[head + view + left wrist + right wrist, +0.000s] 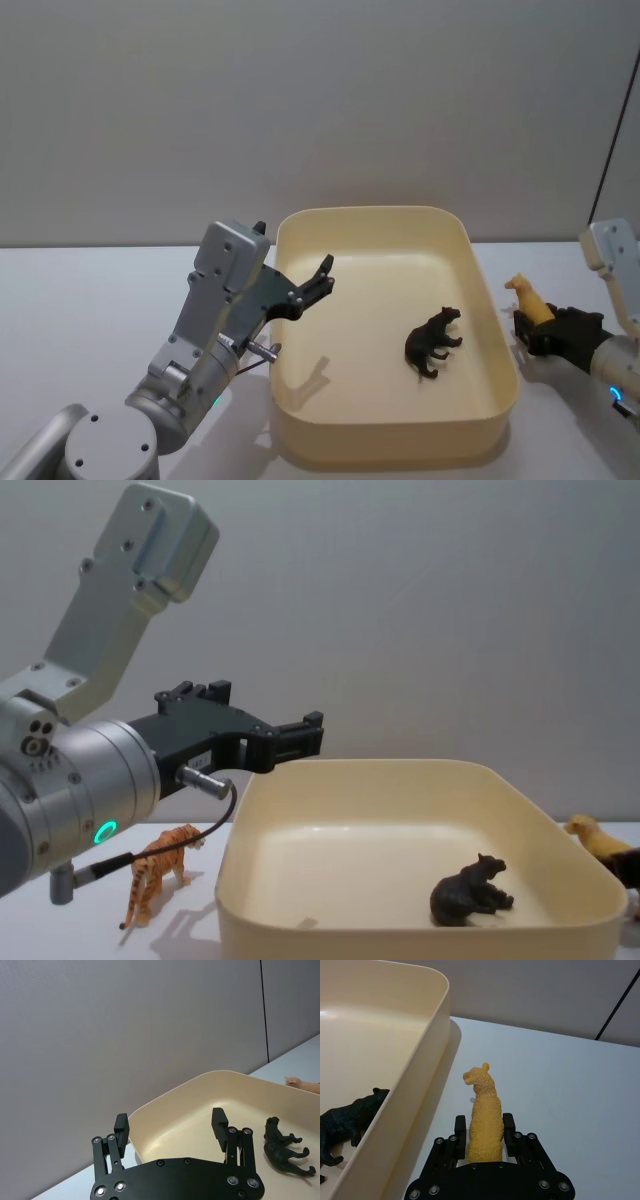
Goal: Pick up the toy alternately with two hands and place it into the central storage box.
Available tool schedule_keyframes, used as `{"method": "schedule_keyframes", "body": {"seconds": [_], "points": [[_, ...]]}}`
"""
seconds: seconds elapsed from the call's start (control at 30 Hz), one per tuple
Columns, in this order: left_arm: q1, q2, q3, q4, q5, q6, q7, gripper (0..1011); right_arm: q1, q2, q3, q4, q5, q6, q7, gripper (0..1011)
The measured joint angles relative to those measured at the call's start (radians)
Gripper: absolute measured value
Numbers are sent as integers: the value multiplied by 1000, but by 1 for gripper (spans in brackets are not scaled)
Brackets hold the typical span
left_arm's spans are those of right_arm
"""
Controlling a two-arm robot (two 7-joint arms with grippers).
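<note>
On the box (380, 440), the right wall is the hazard: while the left gripper (322, 277) hangs spread and empty above its left rim, the right gripper (484, 1121), clamped on the yellow toy (481, 1085) just outside that wall, may clip the rim crossing over.

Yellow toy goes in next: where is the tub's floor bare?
Bare: tub floor from far wall to black bear, and left of it. Crowded: near right, at the bear; left gripper overhangs the left wall; right gripper grips the yellow toy outside.
</note>
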Motion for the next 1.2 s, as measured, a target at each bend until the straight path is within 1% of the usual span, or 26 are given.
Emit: {"method": "schedule_keyframes", "body": {"seconds": [0.07,0.1,0.17,0.33,0.53,0.77,0.97,1.2], "points": [[0,0,0,0,0,0,0,1002,1,-1,0,1,-1,-1,0,417],[0,0,0,0,0,0,0,1002,1,-1,0,1,-1,-2,0,382],[0,0,0,0,0,0,0,1002,1,-1,0,1,-2,-4,0,358],[0,0,0,0,0,0,0,1002,-2,0,1,-5,-6,-21,-12,357],[0,0,0,0,0,0,0,1002,-5,3,6,-26,-20,-64,-34,357],[0,0,0,0,0,0,0,1002,2,5,11,-52,-39,-104,-41,357],[0,0,0,0,0,0,0,1002,25,4,13,-73,-55,-133,-13,357],[0,0,0,0,0,0,0,1002,64,-5,8,-77,-69,-144,51,358]]}}
